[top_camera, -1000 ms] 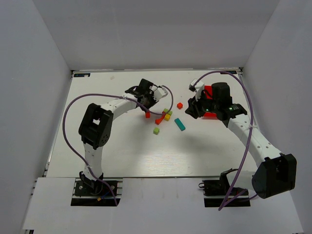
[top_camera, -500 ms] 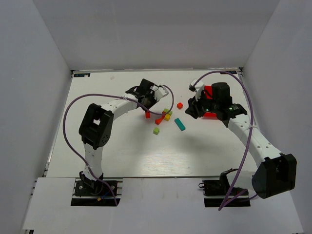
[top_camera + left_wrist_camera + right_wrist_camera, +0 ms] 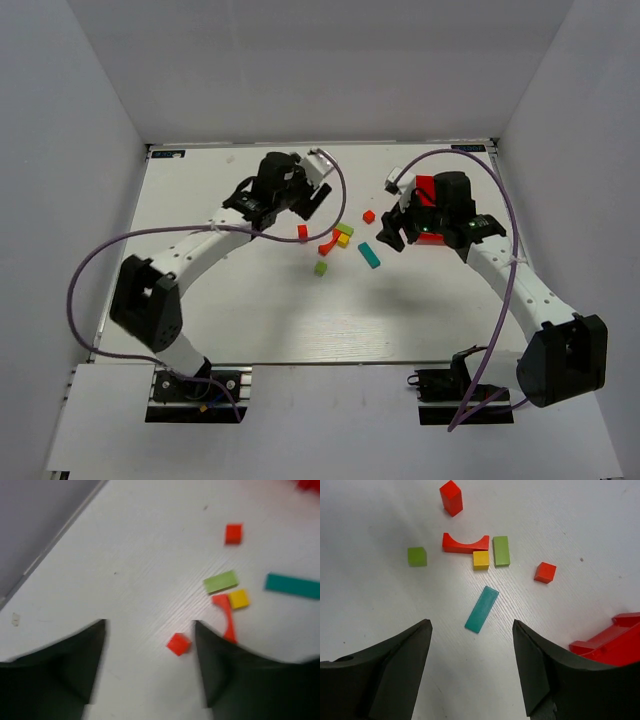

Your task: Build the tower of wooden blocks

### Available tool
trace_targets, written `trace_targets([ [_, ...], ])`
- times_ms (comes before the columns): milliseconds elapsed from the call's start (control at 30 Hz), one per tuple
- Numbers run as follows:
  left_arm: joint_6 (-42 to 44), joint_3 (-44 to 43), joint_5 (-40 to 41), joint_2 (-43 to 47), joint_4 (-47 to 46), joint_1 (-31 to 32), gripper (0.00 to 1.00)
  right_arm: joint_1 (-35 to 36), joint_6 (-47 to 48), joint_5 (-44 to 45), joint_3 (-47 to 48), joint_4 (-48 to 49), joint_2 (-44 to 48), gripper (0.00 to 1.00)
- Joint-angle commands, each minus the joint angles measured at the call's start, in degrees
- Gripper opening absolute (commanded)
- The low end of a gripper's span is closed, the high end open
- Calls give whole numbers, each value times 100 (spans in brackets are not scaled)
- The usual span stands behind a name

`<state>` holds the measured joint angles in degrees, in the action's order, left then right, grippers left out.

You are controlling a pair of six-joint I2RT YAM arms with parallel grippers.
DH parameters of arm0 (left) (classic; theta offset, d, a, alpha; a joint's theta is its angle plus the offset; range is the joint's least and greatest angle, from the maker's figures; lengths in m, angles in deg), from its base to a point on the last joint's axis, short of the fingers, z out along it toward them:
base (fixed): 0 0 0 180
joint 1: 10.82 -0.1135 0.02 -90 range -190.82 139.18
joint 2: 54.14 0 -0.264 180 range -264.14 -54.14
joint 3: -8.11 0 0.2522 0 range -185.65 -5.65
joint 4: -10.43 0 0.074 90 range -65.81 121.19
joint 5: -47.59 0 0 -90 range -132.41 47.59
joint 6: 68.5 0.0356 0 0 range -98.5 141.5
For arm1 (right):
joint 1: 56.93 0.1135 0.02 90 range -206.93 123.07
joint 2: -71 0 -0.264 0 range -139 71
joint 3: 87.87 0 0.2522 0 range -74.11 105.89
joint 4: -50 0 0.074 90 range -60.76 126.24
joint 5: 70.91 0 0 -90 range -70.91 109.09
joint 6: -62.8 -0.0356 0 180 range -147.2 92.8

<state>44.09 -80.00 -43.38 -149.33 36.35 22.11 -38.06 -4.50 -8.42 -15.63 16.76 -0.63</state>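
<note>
While both grippers hang over the white tabletop (image 3: pixel 250 320) with nothing in them, no tower stands yet: the small painted wooden blocks all lie loose in a scatter at mid-table, between the two arms. Left gripper (image 3: pixel 150 675): fingers apart, empty, a small red wooden cube (image 3: pixel 178 643) on the surface just ahead of the gap. Right gripper (image 3: pixel 470 675): fingers wide apart, empty, looking down on a flat teal wooden bar (image 3: pixel 481 609). Tight knot: red wooden arch (image 3: pixel 465 543) and yellow cube (image 3: pixel 480 559) seem to touch, with a lime-green oblong block (image 3: pixel 501 550) just beside. Lime-green cube (image 3: pixel 417 556) and orange-red cube (image 3: pixel 545 572) sit apart from the knot. Risks, as I judge them: a finger lowered into the knot would shove a neighbour. The pieces are tiny against the jaws, so an off-centre pinch could flick one away. Both arms reach into the same patch and might clash. Room: bare surface on the near side of the scatter, good ground for a base. A red plastic bin (image 3: pixel 612 640) crowds the right gripper's side, and the tabletop's far edge lies not far behind the left gripper.
</note>
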Motion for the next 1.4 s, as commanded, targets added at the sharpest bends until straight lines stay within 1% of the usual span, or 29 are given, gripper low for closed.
trace_targets([
  [0, -946, -10, -666, 1046, 83, 126, 99, 37, 891, -641, -178, 67, 36, 72],
  [33, -1036, -97, -1050, 1204, 311, 126, 100, 64, 1190, -825, -275, 15, 18, 72],
  [67, -1089, -98, -1185, 1362, 496, 126, 100, 90, 1454, -1114, -423, 24, 1, 72],
  [100, -1168, 24, -1186, 1546, 767, 126, 100, 125, 2318, -1325, -495, 41, 9, 72],
  [167, -1467, 656, -994, 2301, 770, 126, 100, 300, 2922, -1546, -706, -81, -69, 64],
  [200, -1555, 963, -784, 2617, 605, 126, 100, 310, 3795, -1573, -698, -125, -113, 51],
  [233, -1843, 1305, -155, 2968, 464, 126, 100, 440, 3977, -1565, -628, -134, -349, 43],
  [267, -2002, 2022, 130, 3720, 306, 126, 100, 485, 4327, -1539, -523, -256, -455, 37],
  [300, -2143, 2369, 594, 4119, -35, 126, 100, 564, 4679, -1486, -452, -327, -587, 25],
  [333, -2336, 2946, 764, 4515, -213, 126, 100, 582, 4874, -1433, -112, -389, -1041, 21],
  [367, -2338, 3152, 765, 5232, -327, 126, 100, 669, 4971, -1259, 13, -529, -1193, 16],
  [400, -2338, 3320, 1009, 5535, -450, 126, 100, 722, 5103, -1205, 276, -591, -1508, 14],
  [433, -2408, 3504, 1211, 5799, -504, 126, 100, 819, 5417, -1048, 522, -731, -1833, 14],
  [467, -2408, 3584, 1379, 6002, -504, 126, 100, 872, 5516, -1003, 620, -819, -2123, 16],
  [500, -2408, 3663, 1615, 6265, -504, 126, 98, 1046, 5561, -880, 804, -785, -2266, 25],
  [533, -2478, 3716, 1618, 6337, -504, 126, 97, 1109, 5674, -566, 936, -767, -2398, 29],
  [567, -2479, 3778, 1618, 6338, -504, 74, 95, 1179, 5702, -450, 1059, -680, -2738, 32],
  [600, -2479, 3778, 1566, 6338, -409, 73, 94, 1337, 5676, -327, 1113, -592, -2855, 34],
  [633, -2479, 3778, 1565, 6277, -277, 73, 91, 1382, 5606, -91, 1174, -531, -2960, 34],
  [667, -2479, 3726, 1513, 6277, -276, 73, 86, 1434, 5562, -27, 1392, -504, -3231, 36],
  [700, -2479, 3726, 1460, 6198, -198, 73, 84, 1513, 5483, 34, 1464, -486, -3321, 36],
  [767, -2479, 3673, 1320, 6145, -197, 73, 82, 1645, 5386, 210, 1613, -416, -3549, 40],
  [833, -2479, 3673, 1258, 6145, -197, 21, 82, 1742, 5254, 464, 1553, -170, -3594, 45],
  [900, -2479, 3673, 1205, 6145, -197, 21, 82, 1830, 5131, 632, 1448, 241, -3603, 45],
  [1000, -2479, 3673, 1152, 6093, -197, 21, 82, 1927, 4999, 825, 1412, 532, -3621, 46],
  [1200, -2479, 3673, 1152, 6039, -197, 21, 82, 2059, 4902, 1019, 1438, 665, -3655, 46],
  [1367, -2479, 3673, 1099, 5987, -197, 21, 82, 2112, 4893, 1283, 1588, 613, -3954, 46],
])
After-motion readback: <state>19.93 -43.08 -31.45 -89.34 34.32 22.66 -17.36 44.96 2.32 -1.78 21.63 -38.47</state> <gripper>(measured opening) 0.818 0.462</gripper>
